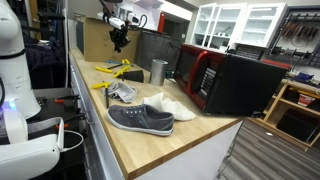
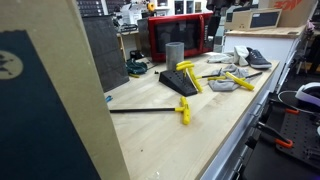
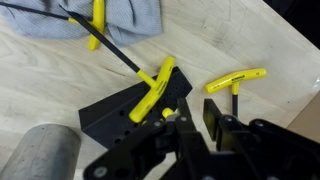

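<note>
Gripper hangs above the counter, over the black hex-key holder, not touching it. The fingers are mostly closed, most likely with something between them. In an exterior view the gripper sits well above the far end of the worktop.

- Holder is a black wedge with a row of holes, flat on the wood, directly under and slightly ahead of the fingers in the wrist view.
- Yellow T-handle key lies with its handle on the holder's top face. Its black shaft runs off toward the grey cloth.
- Second T-handle key is on the wood just beside the holder, not touching it. Same key in an exterior view, long shaft flat on the counter.
- Third T-handle key lies on the cloth edge.
- Metal cylinder stands upright near the holder, on the side away from the cloth.
- Farther out: grey shoe and white cloth side by side, and a red microwave behind them.
</note>
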{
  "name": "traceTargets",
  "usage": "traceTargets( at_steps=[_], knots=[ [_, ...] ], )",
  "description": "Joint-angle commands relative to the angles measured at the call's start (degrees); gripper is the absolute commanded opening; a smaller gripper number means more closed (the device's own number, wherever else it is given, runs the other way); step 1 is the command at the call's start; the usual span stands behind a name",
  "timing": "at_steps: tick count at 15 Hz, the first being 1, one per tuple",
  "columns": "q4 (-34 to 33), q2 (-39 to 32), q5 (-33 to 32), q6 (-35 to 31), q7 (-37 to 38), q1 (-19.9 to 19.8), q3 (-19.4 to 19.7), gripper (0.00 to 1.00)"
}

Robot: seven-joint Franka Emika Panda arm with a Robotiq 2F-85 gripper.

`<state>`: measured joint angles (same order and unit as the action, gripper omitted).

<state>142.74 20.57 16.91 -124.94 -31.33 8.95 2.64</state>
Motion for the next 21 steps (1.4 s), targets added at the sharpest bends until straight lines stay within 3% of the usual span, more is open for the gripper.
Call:
traceTargets(
  at_steps=[1,3,4,7,12,16,17,21],
  knots=[
    [0.8,2.3,2.4,-0.4,-1.0,0.4,1.1,0.06],
    [1.3,2.3,2.8,-0.1,-1.3,0.6,1.4,0.06],
    [1.5,2.1,2.9,0.8,-1.8,0.8,1.5,0.45],
    [2.4,1.2,1.3,3.5,-4.4,0.6,1.5,0.63],
    [1.1,-1.6,-7.1,11.5,-7.6,-0.8,0.7,0.99],
    [-2.5,-6.6,-17.5,17.1,-7.8,-1.7,-0.5,1.0],
    [1.1,-3.0,-14.1,14.1,-6.9,-1.2,0.0,1.0],
    [0.8,-4.0,-14.4,14.2,-6.9,-1.4,-0.1,1.0]
  ],
)
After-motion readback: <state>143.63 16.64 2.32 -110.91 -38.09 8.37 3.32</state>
